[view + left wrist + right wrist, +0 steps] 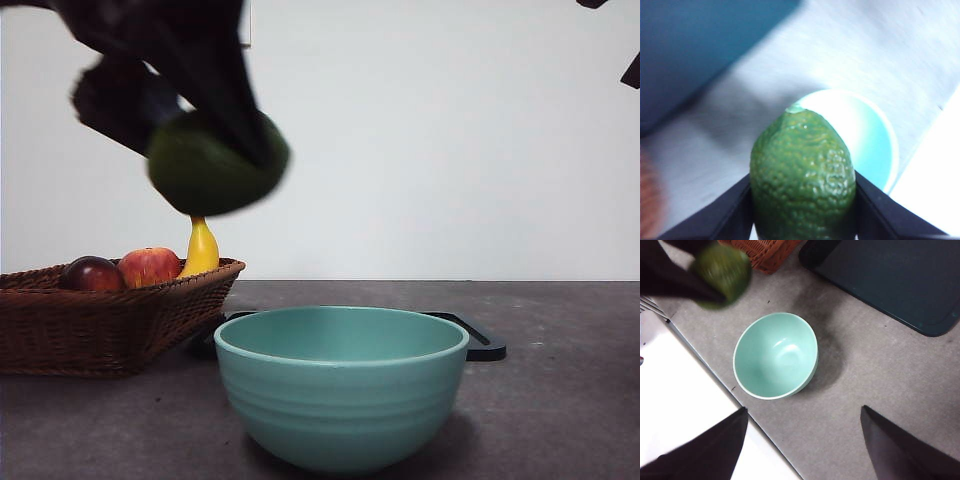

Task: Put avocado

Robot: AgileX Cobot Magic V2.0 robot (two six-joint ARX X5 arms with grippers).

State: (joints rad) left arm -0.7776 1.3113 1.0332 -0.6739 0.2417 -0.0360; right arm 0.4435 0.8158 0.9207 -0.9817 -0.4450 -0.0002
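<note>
Grey table, left gripper (215, 150) aloft clamping avocado (213, 168)

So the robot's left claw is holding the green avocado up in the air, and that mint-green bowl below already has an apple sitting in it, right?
Not quite. The left gripper does hold the avocado in the air, but the mint-green bowl holds nothing, as the right wrist view shows. The red apple lies in the wicker basket, seen in the front view.

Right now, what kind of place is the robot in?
Probably a test bench set up like a kitchen: a plain white wall, a grey table, a fruit basket and a bowl. The left tool holds an avocado.
</note>
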